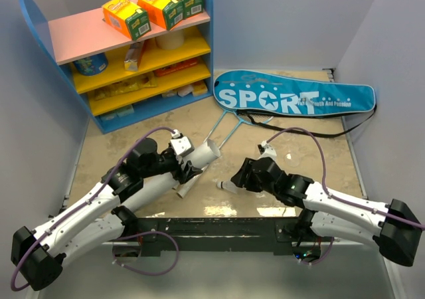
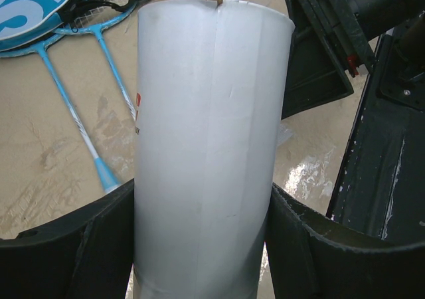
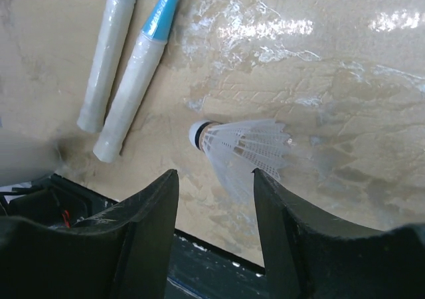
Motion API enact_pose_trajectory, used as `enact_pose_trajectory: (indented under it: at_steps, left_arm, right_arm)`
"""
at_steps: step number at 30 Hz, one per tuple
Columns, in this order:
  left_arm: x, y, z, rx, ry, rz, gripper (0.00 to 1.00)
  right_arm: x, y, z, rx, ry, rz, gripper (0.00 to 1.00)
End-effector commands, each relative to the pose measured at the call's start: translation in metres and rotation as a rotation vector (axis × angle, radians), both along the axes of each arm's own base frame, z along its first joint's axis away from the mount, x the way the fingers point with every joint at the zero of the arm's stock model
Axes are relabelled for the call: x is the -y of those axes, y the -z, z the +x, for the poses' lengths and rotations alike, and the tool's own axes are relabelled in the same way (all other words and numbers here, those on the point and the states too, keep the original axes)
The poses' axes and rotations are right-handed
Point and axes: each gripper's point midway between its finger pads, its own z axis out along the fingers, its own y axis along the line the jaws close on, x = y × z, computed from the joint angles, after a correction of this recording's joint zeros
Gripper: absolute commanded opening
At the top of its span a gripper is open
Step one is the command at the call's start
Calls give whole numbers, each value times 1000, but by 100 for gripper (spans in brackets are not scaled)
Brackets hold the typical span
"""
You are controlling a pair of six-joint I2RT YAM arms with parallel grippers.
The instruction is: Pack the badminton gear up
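Note:
My left gripper (image 1: 184, 167) is shut on a white tube (image 1: 201, 157) and holds it tilted above the table; in the left wrist view the tube (image 2: 206, 113) fills the gap of the gripper (image 2: 202, 194). My right gripper (image 1: 238, 179) is open, just above a white shuttlecock (image 1: 228, 187) lying on its side; in the right wrist view the shuttlecock (image 3: 242, 145) lies just ahead of the gripper (image 3: 214, 174). Two light-blue rackets (image 1: 224, 127) have their heads partly under the blue "SPORT" bag (image 1: 292, 99), handles (image 3: 136, 86) sticking out. Two shuttlecocks show.
A blue shelf unit (image 1: 199, 33) with yellow shelves stands at the back left, orange-green boxes (image 1: 126, 16) on its pink top. The bag's black strap (image 1: 302, 127) trails on the table. A black rail (image 1: 219, 229) runs along the near edge.

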Motion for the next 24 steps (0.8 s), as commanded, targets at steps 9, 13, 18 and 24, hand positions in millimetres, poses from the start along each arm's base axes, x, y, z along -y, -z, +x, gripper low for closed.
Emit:
enact_pose_trajectory:
  at_steps: [9,13,18,24]
  left_arm:
    - [7,-33,5,55,9,-77,0]
    - [8,-32,5,53,11,-74,0]
    - [7,-33,6,55,6,-74,0]
    - [7,-32,6,55,7,-73,0]
  right_arm:
    - [-16,9,15,7,-70,116,50]
    - [-26,12,11,-14,-105,144,49]
    - [-32,18,10,-34,-118,161,43]
    - [-35,26,10,-56,-122,157,20]
